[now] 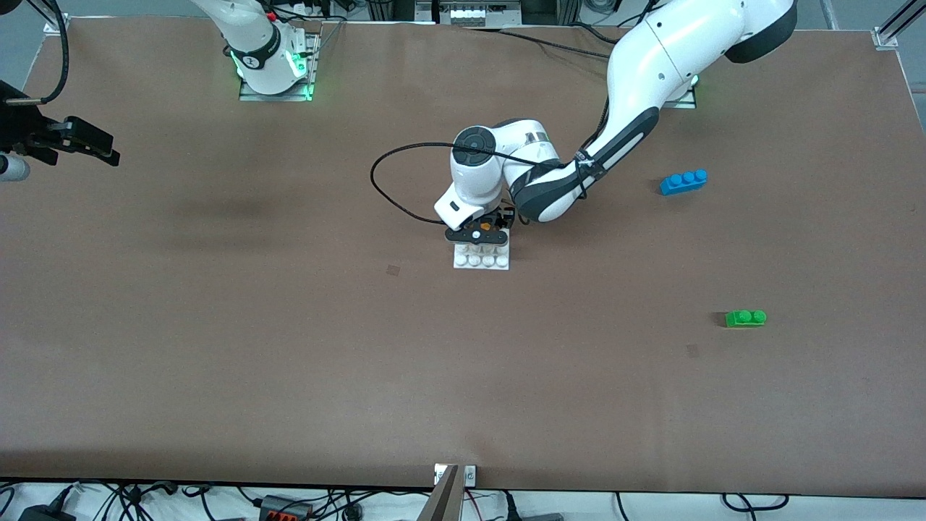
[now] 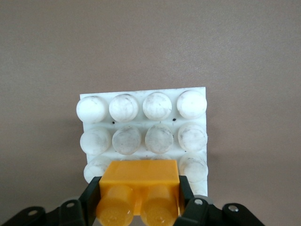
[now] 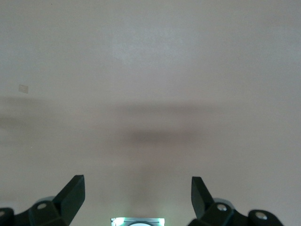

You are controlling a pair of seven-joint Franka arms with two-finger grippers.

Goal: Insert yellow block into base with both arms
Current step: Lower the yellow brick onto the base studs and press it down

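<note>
I am pinching the yellow block [image 2: 139,188] by its smooth side walls in my left claw [image 2: 139,197], right over the base [image 2: 146,125] on the tabletop [image 1: 217,325]. It looks light, rigid and slippery. My right claw [image 3: 138,197] is waiting, spread.

A robotics lab is indicated: two white arms [image 1: 622,123] are bolted to a brown-covered table [image 1: 289,347], with cables [image 1: 289,506] strewn along its edge and aluminium framing [image 1: 893,29] at one corner.
</note>
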